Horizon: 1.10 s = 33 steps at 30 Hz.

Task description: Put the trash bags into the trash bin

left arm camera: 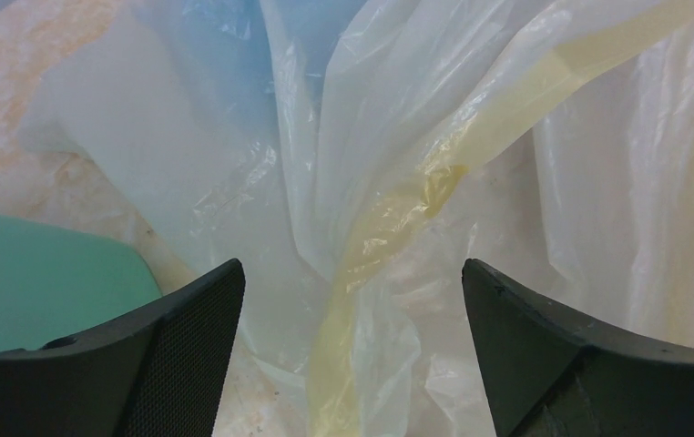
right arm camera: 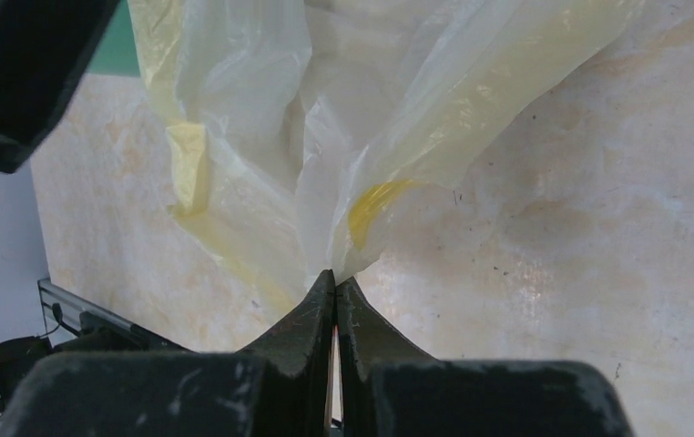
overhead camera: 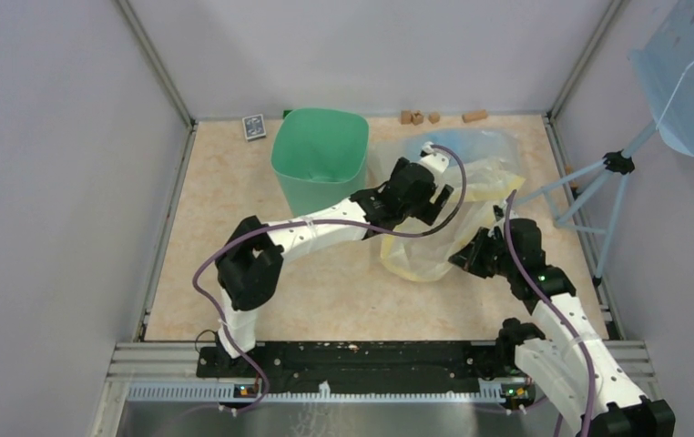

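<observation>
When one looks from above, the bin (overhead camera: 319,155) stands upright at the far side of the table (overhead camera: 234,273), with its mouth up. The blue bag (overhead camera: 471,146) lies just to the right of it, outside the bin and crumpled against the clear bag (overhead camera: 421,259), which spreads toward the near side. The left gripper (overhead camera: 436,198) hangs over this heap, beside the bin's right wall, with the blue bag just beyond it. The right gripper (overhead camera: 464,259) sits at the near right edge of the clear bag. From the left wrist, the left gripper (left arm camera: 351,269) has its jaws wide apart and holds nothing. Below the jaws a yellow band (left arm camera: 398,209) of the clear bag (left arm camera: 617,182) runs in folds, the blue bag (left arm camera: 225,91) shows farther off to the upper left, and the bin (left arm camera: 43,282) is at the left finger. From the right wrist, the right gripper (right arm camera: 334,280) is closed tight on a pinched fold of the clear bag (right arm camera: 398,91), which rises from the fingertips. I cannot make out the blue bag in this view.
</observation>
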Each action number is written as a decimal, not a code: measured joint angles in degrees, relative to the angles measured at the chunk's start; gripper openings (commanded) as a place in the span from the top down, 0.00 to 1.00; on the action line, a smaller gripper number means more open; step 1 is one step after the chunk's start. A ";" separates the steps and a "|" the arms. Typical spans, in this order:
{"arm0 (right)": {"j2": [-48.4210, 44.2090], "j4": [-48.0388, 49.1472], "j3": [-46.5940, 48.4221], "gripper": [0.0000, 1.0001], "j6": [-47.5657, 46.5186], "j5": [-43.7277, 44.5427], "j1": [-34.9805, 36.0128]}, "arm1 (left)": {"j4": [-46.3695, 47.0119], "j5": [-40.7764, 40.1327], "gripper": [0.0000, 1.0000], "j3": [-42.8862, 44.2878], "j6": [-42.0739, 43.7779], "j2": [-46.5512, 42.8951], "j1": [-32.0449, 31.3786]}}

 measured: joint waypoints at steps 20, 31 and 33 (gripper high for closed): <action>-0.22 -2.75 1.36 0.44 -0.79 3.91 -0.02 | -8.85 6.19 1.00 6.21 3.28 7.58 2.82; -1.73 2.84 7.41 0.71 -5.90 3.72 0.00 | -11.23 16.26 1.00 8.33 -2.05 0.52 2.89; -1.07 6.58 6.84 0.87 -4.22 2.73 0.00 | -11.26 18.78 1.00 9.49 -3.52 -0.17 2.91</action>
